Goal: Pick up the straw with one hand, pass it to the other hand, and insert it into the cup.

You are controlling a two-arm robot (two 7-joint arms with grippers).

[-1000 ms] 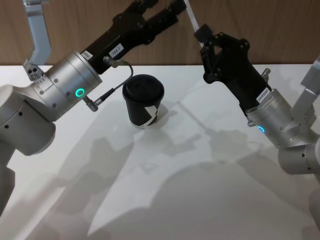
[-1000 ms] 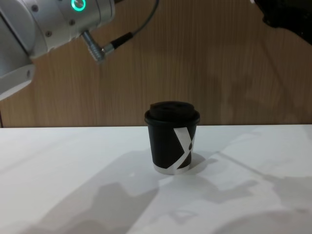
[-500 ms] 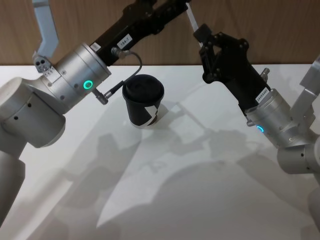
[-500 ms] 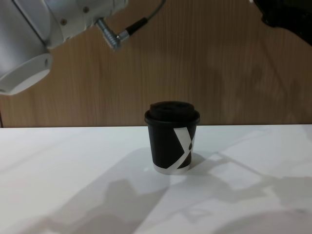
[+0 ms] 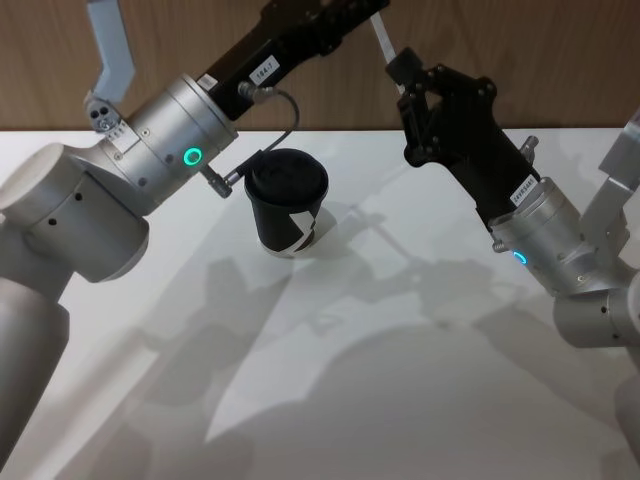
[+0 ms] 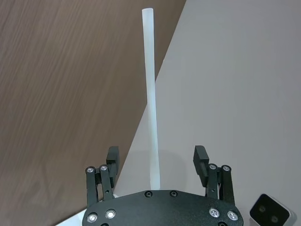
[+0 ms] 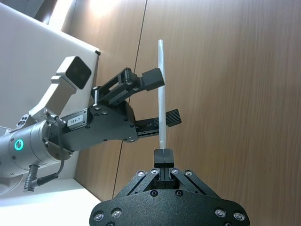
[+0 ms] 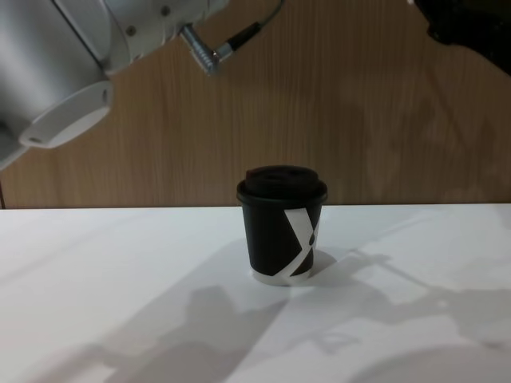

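Looking from the head view, the right gripper [image 5: 400, 68] is pinching the straw [image 5: 384, 40] aloft, beyond the cup [image 5: 288, 203]. Left wrist view: the left gripper [image 6: 157, 153] is gaping wide around the straw. Chest view: the cup is standing upright on the tabletop [image 8: 120, 279].

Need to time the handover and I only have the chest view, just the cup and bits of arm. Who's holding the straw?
Observer: The right gripper; its fingers are shut on the straw near one end.
Operator: And the left?
Observer: The left gripper is open, a finger on each side of the straw, neither touching it.
Operator: Where's that relative to the cup?
Observer: In the head view, up in the air to the right of the cup, not above it.
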